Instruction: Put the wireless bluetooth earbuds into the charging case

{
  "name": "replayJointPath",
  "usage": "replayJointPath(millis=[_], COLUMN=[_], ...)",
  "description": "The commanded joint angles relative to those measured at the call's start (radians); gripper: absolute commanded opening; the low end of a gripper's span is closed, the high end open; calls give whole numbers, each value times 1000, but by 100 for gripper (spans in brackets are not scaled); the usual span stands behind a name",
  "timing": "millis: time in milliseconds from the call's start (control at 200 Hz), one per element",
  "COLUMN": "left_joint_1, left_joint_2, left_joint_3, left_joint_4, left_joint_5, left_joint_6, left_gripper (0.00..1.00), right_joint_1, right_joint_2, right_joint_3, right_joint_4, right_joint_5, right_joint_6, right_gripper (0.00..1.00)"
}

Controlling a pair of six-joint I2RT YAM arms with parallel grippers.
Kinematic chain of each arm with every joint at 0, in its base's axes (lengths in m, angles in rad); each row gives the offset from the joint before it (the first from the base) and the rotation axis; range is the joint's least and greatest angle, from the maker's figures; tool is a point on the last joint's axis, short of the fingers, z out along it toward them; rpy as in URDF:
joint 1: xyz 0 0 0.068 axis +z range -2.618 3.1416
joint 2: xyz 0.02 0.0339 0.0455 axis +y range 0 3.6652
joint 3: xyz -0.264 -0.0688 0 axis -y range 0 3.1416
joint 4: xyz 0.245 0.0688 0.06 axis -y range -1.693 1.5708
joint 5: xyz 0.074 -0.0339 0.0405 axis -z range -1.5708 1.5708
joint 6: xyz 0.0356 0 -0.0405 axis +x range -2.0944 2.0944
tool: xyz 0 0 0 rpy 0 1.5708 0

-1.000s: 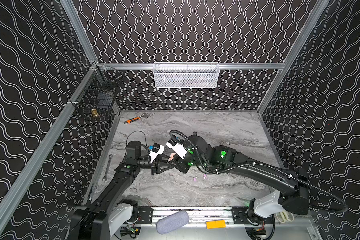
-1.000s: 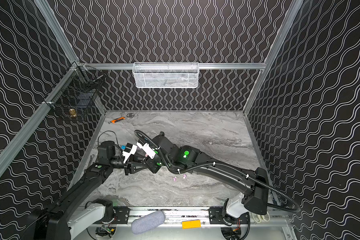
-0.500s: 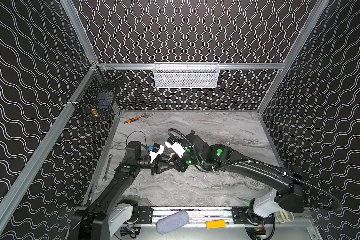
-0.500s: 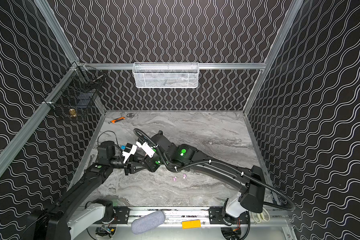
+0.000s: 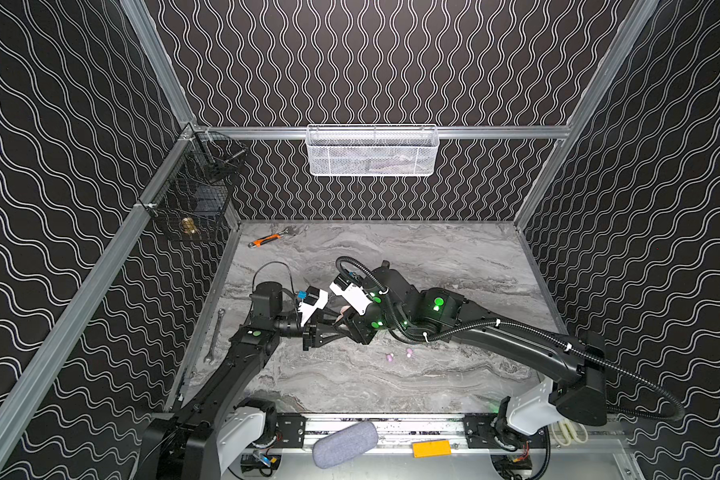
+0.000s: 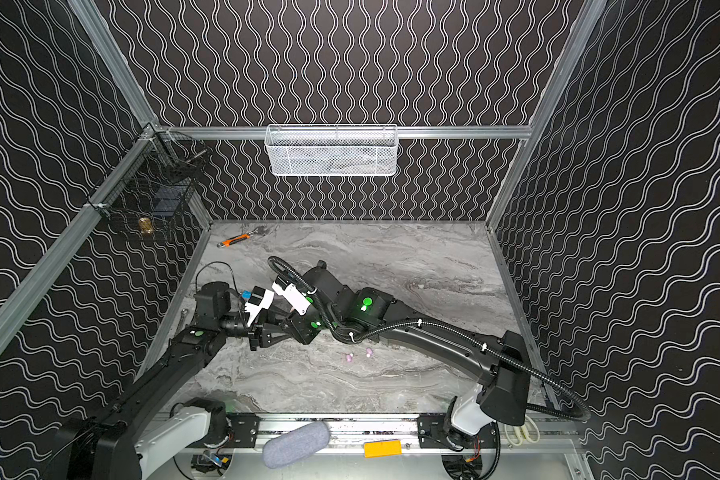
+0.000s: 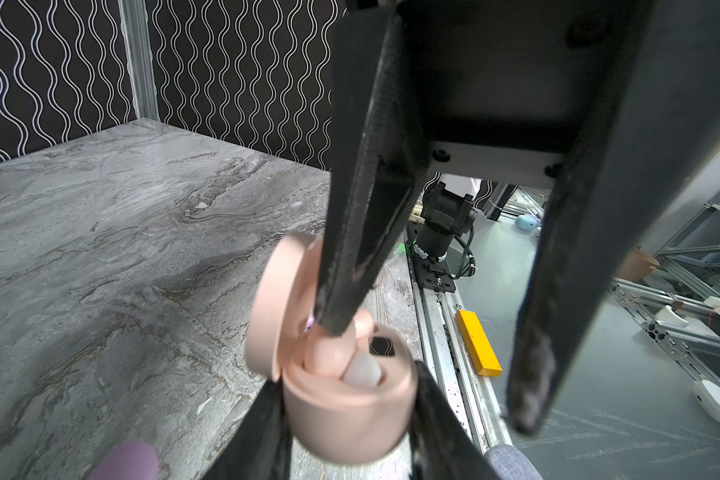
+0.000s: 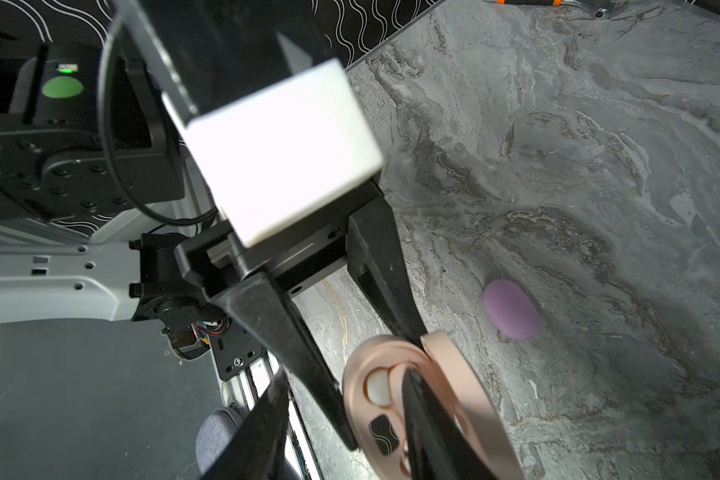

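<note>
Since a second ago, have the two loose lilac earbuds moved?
No. The lilac earbuds lie at the same spot on the table, same gap to the front rail.

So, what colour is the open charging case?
The charging case is peach-pink; the left wrist view shows it best.

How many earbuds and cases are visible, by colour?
peach case: 1, open, held by the left gripper
lilac case: 1, closed, on the table
white earbud: 1, seated in the peach case
lilac earbuds: 2, loose on the table
total: 5
</note>
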Motion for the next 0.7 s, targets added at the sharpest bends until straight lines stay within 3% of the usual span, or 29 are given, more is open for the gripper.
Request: replayJointPath(millis=[0,405,696], left_joint_1=[0,-1,-1], left_joint_2=[4,1,0], left_joint_3=[8,7,9], left_joint_4=[25,25,25], left_joint_5=[2,3,7], left_joint_6=[4,4,1], left_gripper=[3,2,2], right_joint_1=[2,2,0], right_joint_2=[-5,-31,3], right_joint_3=[-8,10,26], right_joint_4=[21,23,7], right_joint_5=[-21,5,31], right_joint_6=[10,9,-2], right_gripper=[46,46,52])
